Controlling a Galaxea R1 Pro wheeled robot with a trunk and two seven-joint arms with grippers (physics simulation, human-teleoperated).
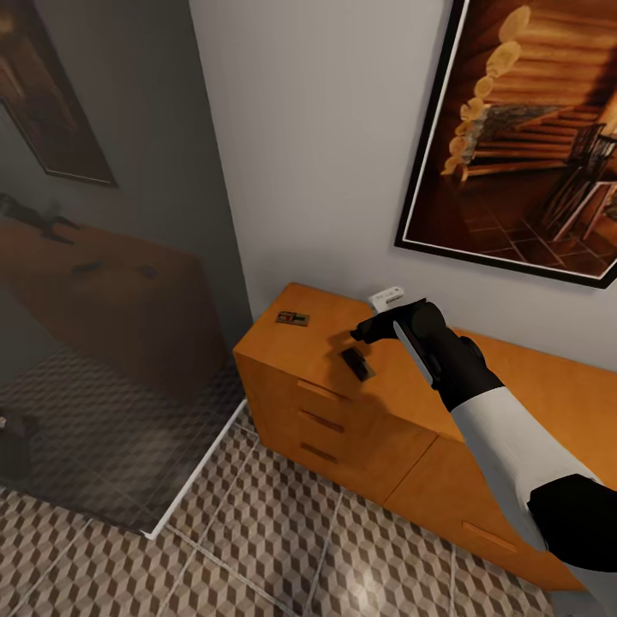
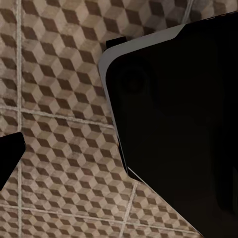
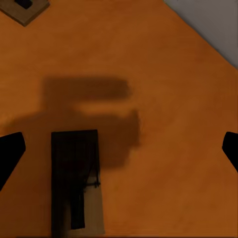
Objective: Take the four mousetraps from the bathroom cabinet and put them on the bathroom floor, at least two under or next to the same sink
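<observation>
Right hand (image 1: 364, 332) hovers over the cabinet (image 1: 343, 403) top, fingers spread wide, gripping nothing. Just below it lies a mousetrap (image 3: 77, 183): flat rectangular wooden slab in shadow, dark metal wire on top; a second mousetrap (image 1: 292, 319) sits beyond the fingertips near the cabinet's end. Left hand's state: cannot tell, above the cube-patterned bathroom floor (image 2: 59, 99).

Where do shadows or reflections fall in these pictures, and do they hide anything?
Right wrist view: the arm's shadow darkens the cabinet top and covers the near mousetrap, dimming its detail. Head view: the tinted glass panel mirrors the cabinet faintly. Left wrist view: even light on the floor tiles.
</observation>
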